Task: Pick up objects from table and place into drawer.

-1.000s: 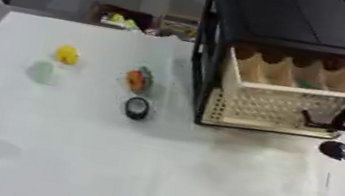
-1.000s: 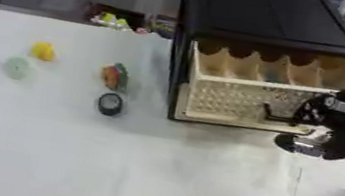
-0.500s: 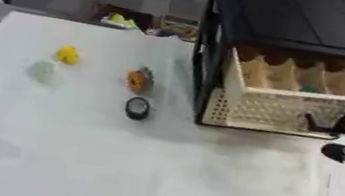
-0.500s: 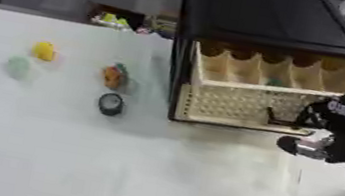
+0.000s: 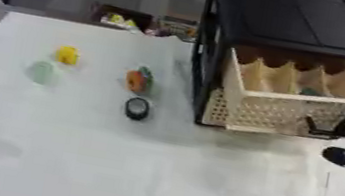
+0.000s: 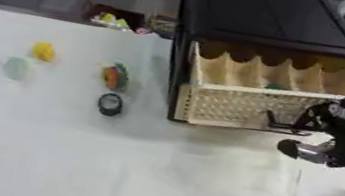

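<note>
Right hand [image 6: 342,142] has its fingers curled on the drawer [image 6: 273,100] handle [image 6: 282,124], so an off-line tug might jam it or drag the cabinet [image 6: 270,21].

Objects [image 5: 139,81] left — drawer [image 5: 299,103] right

Open wicker-fronted wooden drawer [image 6: 255,104] is jutting from the black cabinet [image 6: 265,20], its top lying clear. Right hand [image 6: 337,144] is crowding the drawer's front. Left of the drawer, bare white tablecloth [image 6: 111,160] is stretching wide.
</note>
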You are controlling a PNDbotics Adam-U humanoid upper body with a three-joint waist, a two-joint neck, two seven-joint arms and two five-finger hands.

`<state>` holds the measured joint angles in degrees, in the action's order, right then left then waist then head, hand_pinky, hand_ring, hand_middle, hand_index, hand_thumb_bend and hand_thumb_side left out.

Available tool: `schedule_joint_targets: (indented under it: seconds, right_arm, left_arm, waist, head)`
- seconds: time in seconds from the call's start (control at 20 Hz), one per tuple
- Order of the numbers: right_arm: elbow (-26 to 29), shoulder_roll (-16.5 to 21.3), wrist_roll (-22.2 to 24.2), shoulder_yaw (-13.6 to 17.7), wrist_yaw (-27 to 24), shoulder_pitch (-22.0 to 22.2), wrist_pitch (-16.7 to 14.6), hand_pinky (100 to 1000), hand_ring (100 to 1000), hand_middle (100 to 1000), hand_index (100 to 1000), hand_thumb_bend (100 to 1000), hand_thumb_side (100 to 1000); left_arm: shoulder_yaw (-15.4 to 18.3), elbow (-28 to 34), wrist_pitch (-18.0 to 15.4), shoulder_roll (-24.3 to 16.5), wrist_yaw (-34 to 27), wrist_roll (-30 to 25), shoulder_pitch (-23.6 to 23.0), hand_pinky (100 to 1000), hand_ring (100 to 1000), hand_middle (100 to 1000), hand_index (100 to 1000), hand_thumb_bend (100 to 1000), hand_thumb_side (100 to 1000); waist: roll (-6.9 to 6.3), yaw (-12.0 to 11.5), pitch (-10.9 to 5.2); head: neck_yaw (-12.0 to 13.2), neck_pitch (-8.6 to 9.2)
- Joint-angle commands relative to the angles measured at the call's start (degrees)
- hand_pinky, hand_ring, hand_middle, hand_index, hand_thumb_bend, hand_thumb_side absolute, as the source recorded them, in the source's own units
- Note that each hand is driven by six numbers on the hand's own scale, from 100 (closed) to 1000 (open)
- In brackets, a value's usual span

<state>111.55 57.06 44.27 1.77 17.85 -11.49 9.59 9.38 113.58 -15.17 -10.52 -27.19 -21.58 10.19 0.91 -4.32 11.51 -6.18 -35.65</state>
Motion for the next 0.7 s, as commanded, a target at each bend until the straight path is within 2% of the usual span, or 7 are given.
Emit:
schedule_joint_targets:
  seconds: [0.05, 0.7]
  right_arm:
    - [1.65, 1.38, -0.41, 0.68, -0.95, -0.13, 0.09, 100, 100, 100, 686, 437, 761]
    - [3.05, 1.54, -1.51, 0.99, -1.31, 1.05, 0.05, 100, 100, 100, 684, 438, 760]
  left_arm:
    - [0.47, 1.01, 0.07, -1.24, 0.15, 0.09, 0.61, 473, 585, 564, 730, 100, 969]
    - [0.58, 1.01, 0.20, -1.40, 0.28, 0.23, 0.68, 473, 586, 564, 729, 100, 970]
  waist:
    - [0.20, 0.04, -0.78]
    - [0.47, 0.33, -0.79]
  head:
    - [0.11, 0.44]
    - [0.28, 0.41]
